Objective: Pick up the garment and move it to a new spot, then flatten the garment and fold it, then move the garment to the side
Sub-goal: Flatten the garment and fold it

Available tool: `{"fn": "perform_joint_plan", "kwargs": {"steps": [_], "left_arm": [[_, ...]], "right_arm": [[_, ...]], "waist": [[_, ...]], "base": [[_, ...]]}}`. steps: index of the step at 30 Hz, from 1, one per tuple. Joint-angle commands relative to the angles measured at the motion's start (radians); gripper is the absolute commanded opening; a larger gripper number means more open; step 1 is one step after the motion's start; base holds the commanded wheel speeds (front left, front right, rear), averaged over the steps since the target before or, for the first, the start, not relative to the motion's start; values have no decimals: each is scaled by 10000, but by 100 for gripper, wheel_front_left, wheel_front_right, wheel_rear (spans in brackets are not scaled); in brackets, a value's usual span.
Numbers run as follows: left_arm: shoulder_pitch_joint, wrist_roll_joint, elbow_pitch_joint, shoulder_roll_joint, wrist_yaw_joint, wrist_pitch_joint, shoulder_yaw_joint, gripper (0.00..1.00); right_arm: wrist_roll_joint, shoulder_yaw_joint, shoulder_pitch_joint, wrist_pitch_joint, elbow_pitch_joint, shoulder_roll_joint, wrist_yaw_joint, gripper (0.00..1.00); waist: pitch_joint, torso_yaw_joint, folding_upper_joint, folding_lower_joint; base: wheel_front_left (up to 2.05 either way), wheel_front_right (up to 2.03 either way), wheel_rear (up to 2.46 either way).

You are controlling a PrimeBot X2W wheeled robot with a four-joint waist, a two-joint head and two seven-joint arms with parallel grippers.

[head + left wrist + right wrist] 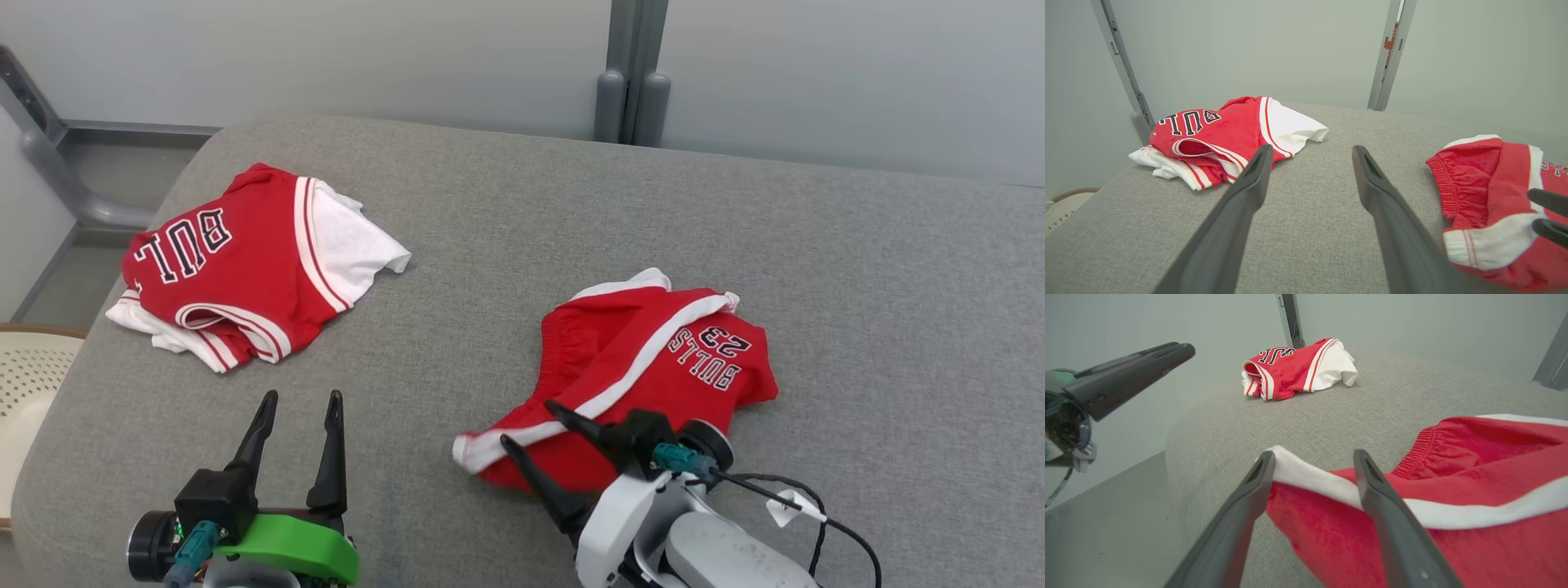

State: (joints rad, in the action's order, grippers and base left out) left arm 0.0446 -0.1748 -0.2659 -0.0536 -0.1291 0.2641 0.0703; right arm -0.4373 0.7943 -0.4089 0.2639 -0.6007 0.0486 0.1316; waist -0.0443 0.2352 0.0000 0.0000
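Head view: the right gripper [535, 425] and its wrist sit over the near edge of the red shorts [653, 359], so that hem's hidden. Far left, the jersey [237, 261] lettering stops at "BUL", with the rest folded under. The white fabric [155, 331] beneath is mostly buried; can't tell if it's a separate shirt. The cream basket [33, 367] is chopped off by the left edge.

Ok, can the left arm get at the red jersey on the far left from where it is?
Probably yes. The left gripper is open, pointing roughly toward the jersey, with just bare grey cushion between them; the shorts lie off to its right.
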Motion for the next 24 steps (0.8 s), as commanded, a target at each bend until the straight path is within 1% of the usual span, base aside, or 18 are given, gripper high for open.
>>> {"fn": "perform_joint_plan", "kwargs": {"steps": [1, 4, 11, 16, 21, 24], "left_arm": [[-3, 70, -14, -5, -16, 7, -44, 100], [-47, 110, -6, -2, -17, 5, -115, 100], [-177, 132, 103, 11, -17, 5, -211, 100], [-125, 140, 160, 16, -17, 5, -197, 100], [79, 125, 152, 21, -18, 7, -102, 100], [151, 111, 142, 21, -18, 5, -57, 100]], "right_arm": [[155, -208, -121, 10, -48, 36, -17, 100], [392, -756, -9, 10, 151, 248, -17, 100], [764, -2563, 489, 10, 1038, 1312, -17, 100], [1015, -3673, 352, 10, 1147, 1825, -17, 100], [1056, -4054, -219, 10, 775, 2079, -17, 100], [978, -4099, -689, 8, 254, 2203, -17, 100]], "waist": [[86, -148, 0, 0], [164, -286, 0, 0], [213, -545, 0, 0], [106, -603, 0, 0], [-54, -497, 0, 0], [-185, -356, 0, 0]], "base": [[0, 0, 0], [0, 0, 0], [0, 0, 0], [0, 0, 0], [0, 0, 0], [0, 0, 0]]}}
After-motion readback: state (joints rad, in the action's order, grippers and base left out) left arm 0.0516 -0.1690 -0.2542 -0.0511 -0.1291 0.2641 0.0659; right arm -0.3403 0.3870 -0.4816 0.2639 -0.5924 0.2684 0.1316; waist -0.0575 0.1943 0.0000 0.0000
